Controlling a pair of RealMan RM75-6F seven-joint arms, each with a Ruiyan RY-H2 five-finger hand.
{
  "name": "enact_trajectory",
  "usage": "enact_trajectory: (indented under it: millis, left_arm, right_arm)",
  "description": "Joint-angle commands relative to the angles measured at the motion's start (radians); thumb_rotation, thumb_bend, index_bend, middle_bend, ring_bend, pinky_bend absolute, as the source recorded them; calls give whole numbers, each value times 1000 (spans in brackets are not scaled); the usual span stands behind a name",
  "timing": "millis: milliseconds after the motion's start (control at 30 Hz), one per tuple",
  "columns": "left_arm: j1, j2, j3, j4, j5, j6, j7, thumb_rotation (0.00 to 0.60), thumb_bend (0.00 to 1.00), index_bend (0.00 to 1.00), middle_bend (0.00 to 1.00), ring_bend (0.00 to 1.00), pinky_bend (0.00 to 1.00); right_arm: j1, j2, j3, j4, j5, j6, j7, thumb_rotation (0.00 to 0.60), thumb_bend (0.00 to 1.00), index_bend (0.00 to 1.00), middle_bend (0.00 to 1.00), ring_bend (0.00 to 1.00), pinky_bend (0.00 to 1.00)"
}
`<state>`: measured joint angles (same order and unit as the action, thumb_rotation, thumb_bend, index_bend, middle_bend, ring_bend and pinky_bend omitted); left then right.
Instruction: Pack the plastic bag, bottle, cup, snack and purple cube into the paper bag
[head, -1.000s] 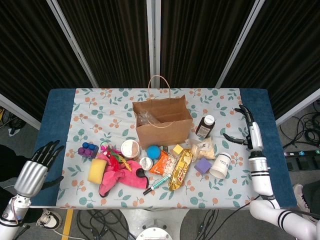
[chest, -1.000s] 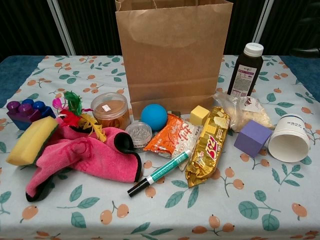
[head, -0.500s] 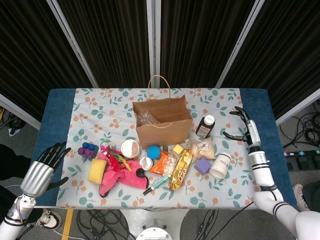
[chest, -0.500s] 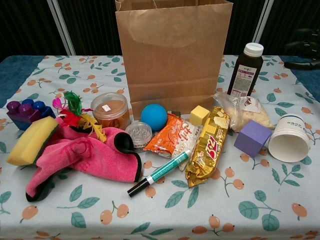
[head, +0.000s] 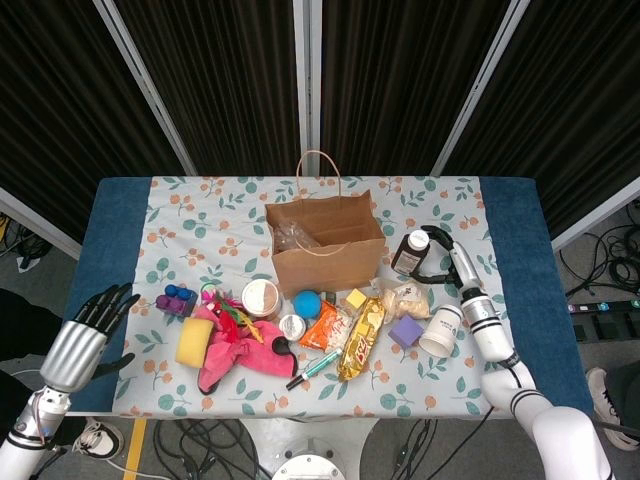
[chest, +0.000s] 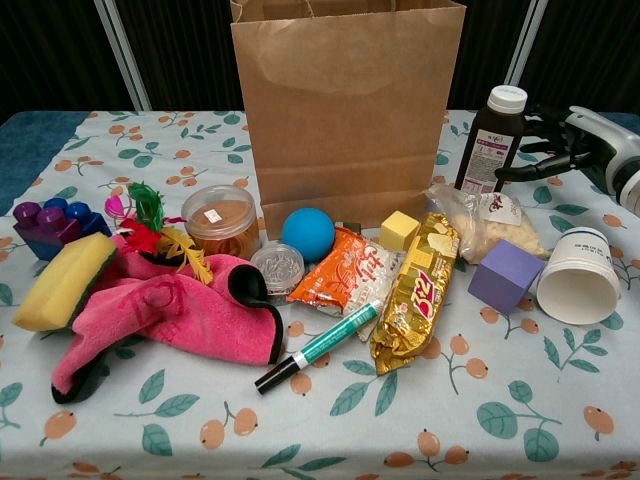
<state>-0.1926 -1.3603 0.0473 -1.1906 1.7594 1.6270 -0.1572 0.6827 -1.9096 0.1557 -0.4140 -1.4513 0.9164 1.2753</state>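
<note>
The brown paper bag stands open mid-table, with a clear plastic bag inside. Just right of it stands the dark bottle with a white cap. My right hand hovers open close to the bottle's right side, fingers spread toward it, holding nothing. In front lie a clear plastic bag of snacks, the purple cube, the tipped white cup and a gold snack pack. My left hand is open at the table's left edge.
Left of the snacks lie an orange packet, a blue ball, a yellow cube, a marker, a lidded jar, a pink cloth, a yellow sponge and purple-blue toy bricks.
My right hand has swung left from the table's right edge to just beside the bottle. The left hand has shifted only slightly. No object has moved.
</note>
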Motion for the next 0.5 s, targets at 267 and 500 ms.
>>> enact_trajectory:
  millis: [267, 500]
  left_arm:
    - [-3, -3, -1, 13, -7, -5, -18, 600, 0, 87, 75, 62, 184]
    - [-6, -7, -1, 20, -9, -6, -23, 600, 0, 87, 75, 63, 184]
  right_arm:
    - [27, -41, 11, 51, 13, -5, -17, 600, 28, 291, 320, 143, 217]
    - [41, -50, 12, 52, 19, -21, -52, 600, 141, 408, 337, 210, 292]
